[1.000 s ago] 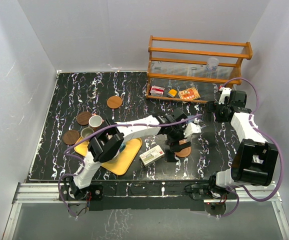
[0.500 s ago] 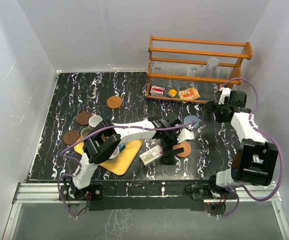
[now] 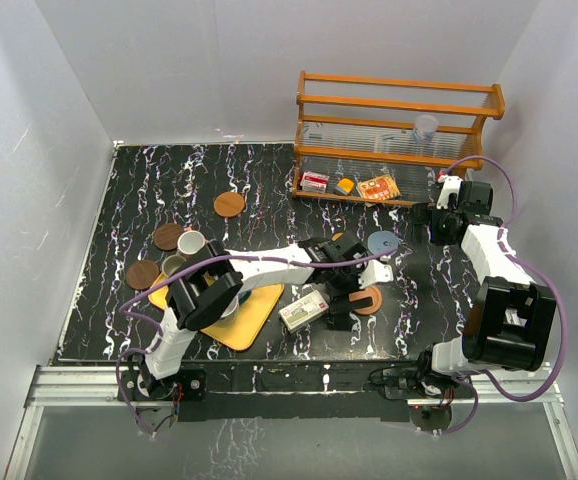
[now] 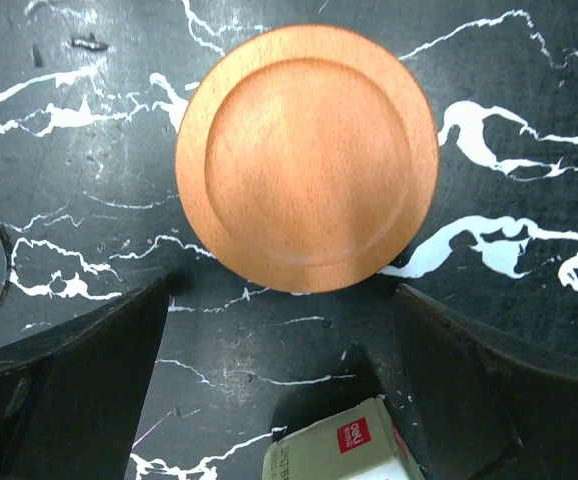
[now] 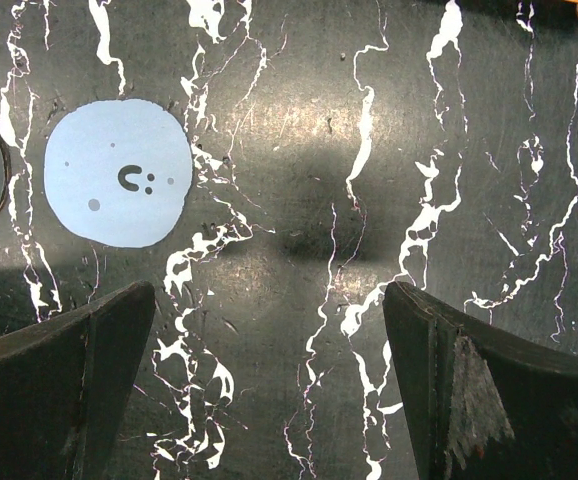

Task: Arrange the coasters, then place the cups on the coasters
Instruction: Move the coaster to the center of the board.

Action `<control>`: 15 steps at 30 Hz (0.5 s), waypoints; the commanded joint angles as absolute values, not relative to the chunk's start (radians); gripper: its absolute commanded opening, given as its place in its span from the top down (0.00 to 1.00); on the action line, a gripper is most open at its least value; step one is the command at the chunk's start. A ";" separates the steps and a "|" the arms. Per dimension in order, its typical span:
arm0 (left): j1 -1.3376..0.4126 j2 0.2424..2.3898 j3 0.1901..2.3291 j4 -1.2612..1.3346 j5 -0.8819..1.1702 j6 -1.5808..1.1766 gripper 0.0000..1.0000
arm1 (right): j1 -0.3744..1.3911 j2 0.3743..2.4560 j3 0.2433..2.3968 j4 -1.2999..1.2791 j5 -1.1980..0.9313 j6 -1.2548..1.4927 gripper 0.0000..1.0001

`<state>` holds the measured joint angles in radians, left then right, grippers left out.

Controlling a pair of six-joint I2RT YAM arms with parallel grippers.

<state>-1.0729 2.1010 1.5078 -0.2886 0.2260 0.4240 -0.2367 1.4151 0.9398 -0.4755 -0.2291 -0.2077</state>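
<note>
Bright, even overhead light fills the top view, the white walls (image 3: 169, 70) glowing softly. In the right wrist view the black desk (image 5: 489, 330) shows a pale glare patch crossed by a soft shadow. The left tool (image 4: 281, 290) and right tool (image 5: 269, 287) look dark and blurred; the coaster (image 4: 307, 155) is sharp.

Upper right: rack (image 3: 399, 105). Lower left: tray (image 3: 254, 318), box (image 3: 304, 312) just right of it, two cups (image 3: 190, 243) beside its upper-left edge.
</note>
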 commanded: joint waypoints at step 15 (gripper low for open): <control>-1.120 2.259 1.650 -0.257 0.109 0.290 0.11 | -0.242 1.394 0.982 -0.474 -0.245 -0.216 0.02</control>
